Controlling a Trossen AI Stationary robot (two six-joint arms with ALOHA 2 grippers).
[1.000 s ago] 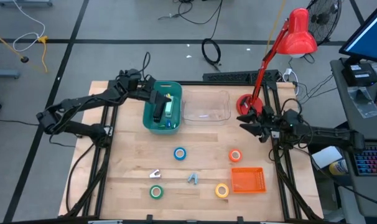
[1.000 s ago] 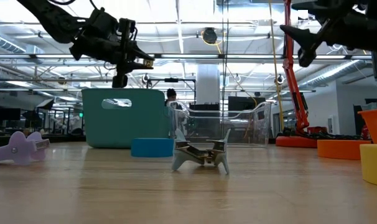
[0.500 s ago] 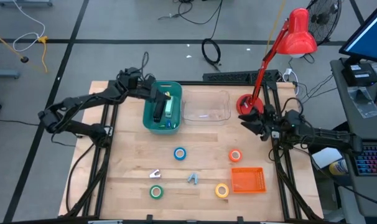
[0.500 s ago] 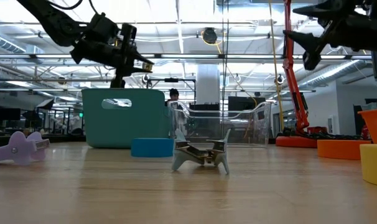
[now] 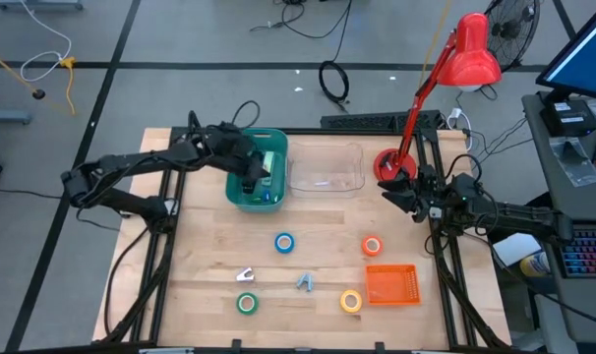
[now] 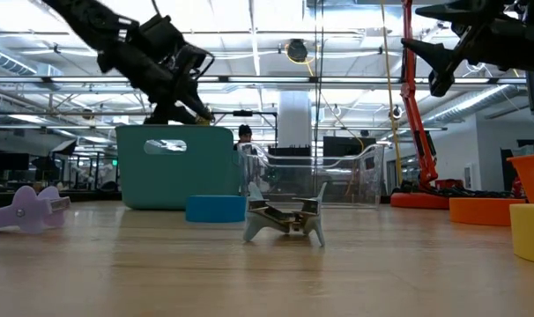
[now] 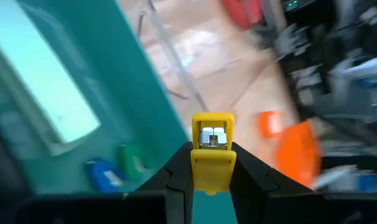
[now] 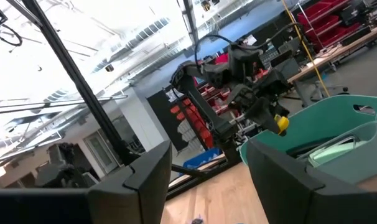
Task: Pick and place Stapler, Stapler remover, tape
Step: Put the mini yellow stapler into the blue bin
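My left gripper (image 5: 251,165) hangs over the teal bin (image 5: 234,187), tipped down and shut on a small yellow stapler (image 7: 212,149). In the bin lie a pale green stapler (image 7: 45,93) and small blue and green things. On the wood lie the tape rolls: blue (image 5: 284,243), orange (image 5: 372,246), green (image 5: 246,303) and yellow (image 5: 351,301). Between them lie a pale stapler remover (image 5: 245,276) and a grey one (image 5: 305,283). My right gripper (image 5: 388,192) waits open at the table's right edge, holding nothing. My left gripper pinches the yellow stapler by its two long sides (image 7: 207,171) between the two fingers. Its front end (image 7: 212,127) sticks out past the fingertips. The fingers slant down from the table's far left and lie along the stapler, which hangs clear above the teal bin.
A clear plastic box (image 5: 327,169) stands right of the teal bin. An orange basket (image 5: 390,284) sits near the front right. A red desk lamp (image 5: 470,54) rises at the far right corner, its base (image 5: 387,162) close to my right gripper.
My left gripper has moved down, still over the teal bin's inside. It has tipped from nearly level to pointing downward, still shut on the yellow stapler.
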